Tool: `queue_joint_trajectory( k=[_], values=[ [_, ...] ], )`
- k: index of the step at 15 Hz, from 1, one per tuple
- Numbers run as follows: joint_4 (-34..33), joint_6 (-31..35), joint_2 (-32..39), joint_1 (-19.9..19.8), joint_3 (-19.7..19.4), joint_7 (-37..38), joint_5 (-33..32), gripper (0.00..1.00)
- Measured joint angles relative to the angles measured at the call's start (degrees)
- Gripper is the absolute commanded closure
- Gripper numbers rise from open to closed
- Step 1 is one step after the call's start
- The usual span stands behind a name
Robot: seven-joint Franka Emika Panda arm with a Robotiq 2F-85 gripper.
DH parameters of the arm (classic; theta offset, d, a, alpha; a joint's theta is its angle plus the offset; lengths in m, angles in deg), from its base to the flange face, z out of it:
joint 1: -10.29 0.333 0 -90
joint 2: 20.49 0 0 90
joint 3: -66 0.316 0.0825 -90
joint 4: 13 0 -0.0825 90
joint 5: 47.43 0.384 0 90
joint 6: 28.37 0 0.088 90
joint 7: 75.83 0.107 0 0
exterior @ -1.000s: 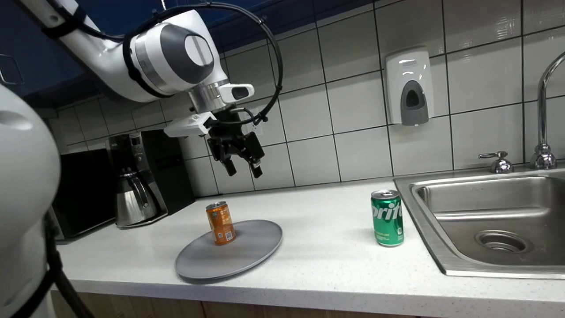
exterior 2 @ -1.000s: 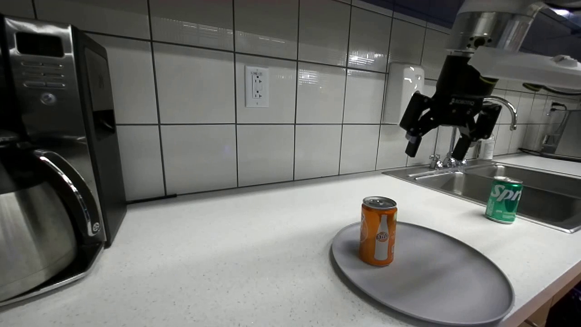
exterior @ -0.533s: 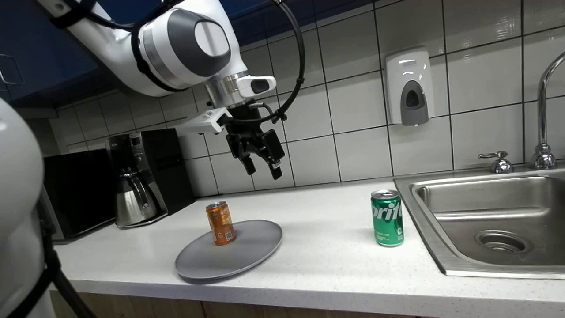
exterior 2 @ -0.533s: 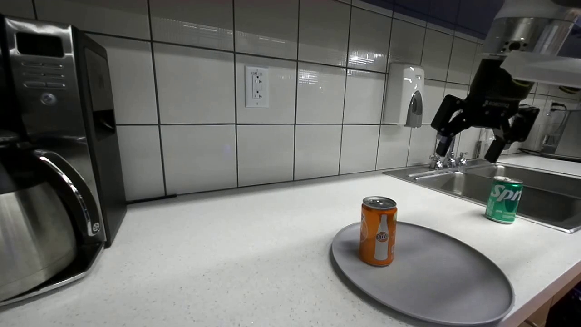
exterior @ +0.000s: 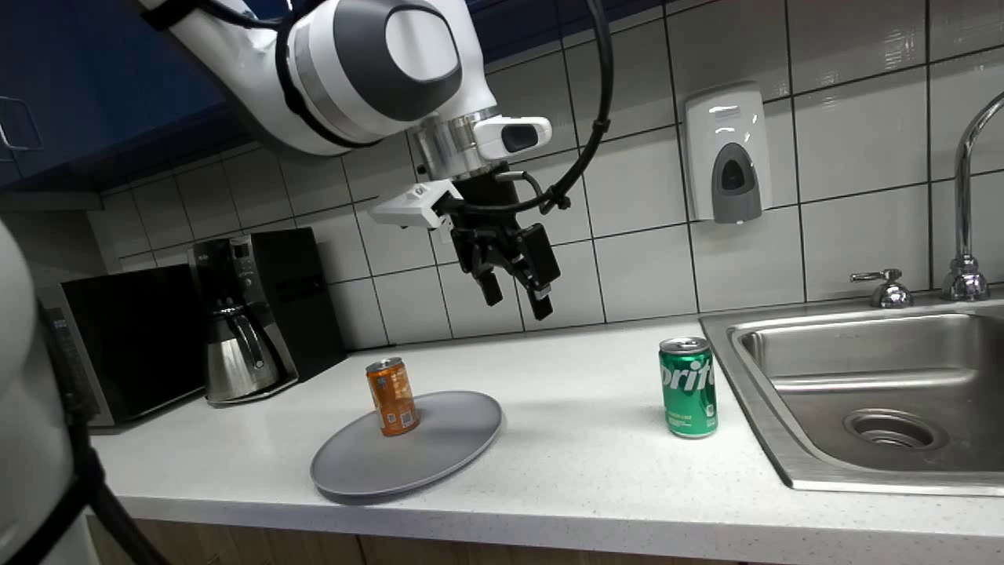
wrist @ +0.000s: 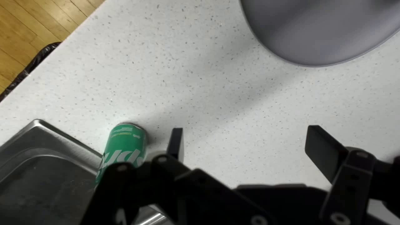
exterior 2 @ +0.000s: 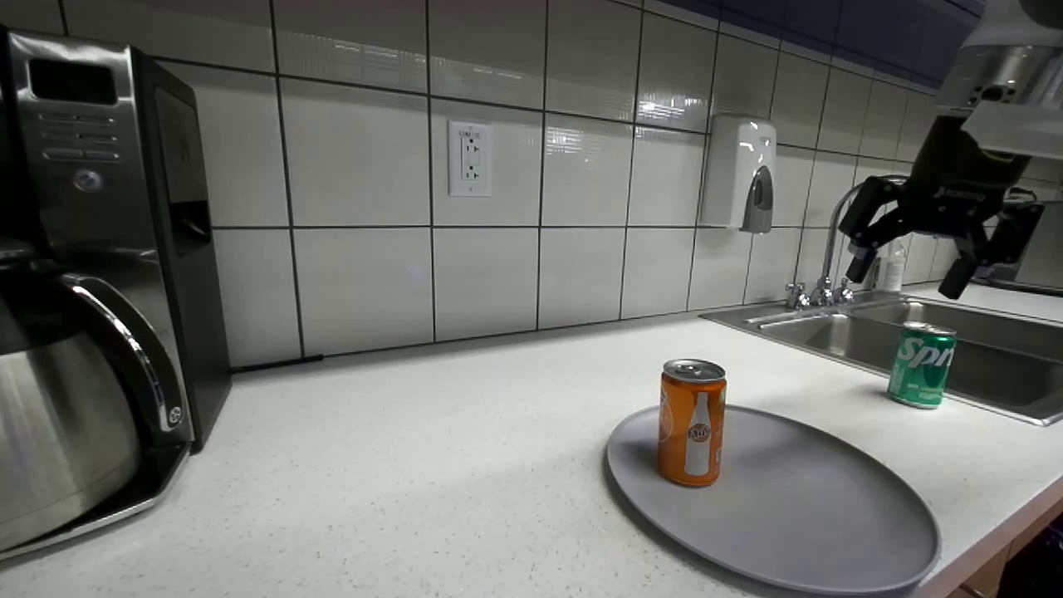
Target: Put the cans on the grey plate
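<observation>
Found the orange can [exterior 2: 692, 423] upright on the grey plate [exterior 2: 805, 515], the green can [exterior: 688, 392] upright at right beside the sink [exterior: 766, 416]. Saw the gripper [exterior: 518, 304] spread wide above the counter [exterior: 565, 459], blocking part of that can in the wrist view. Noted a black appliance [exterior: 141, 337] at left in both exterior views.

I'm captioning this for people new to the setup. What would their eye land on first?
Most likely the bright orange can, standing upright on the grey plate. The green can might draw the eye next, upright on the white counter beside the sink. Above the counter hangs the black gripper, open and holding nothing, on the end of the white arm.
</observation>
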Motion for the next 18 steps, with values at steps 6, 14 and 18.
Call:
queue_joint_trajectory(
  k=[6, 14, 18],
  values=[
    [0.03, 0.07, 1.17, -2.40, -3.08, -1.88, 0.85, 0.00],
    [-1.72, 1.07, 4.09, -2.86, -5.06, -4.12, 3.48, 0.00],
    [-2.35, 1.07, 4.58, -2.86, -5.13, -4.90, 4.24, 0.00]
  ],
)
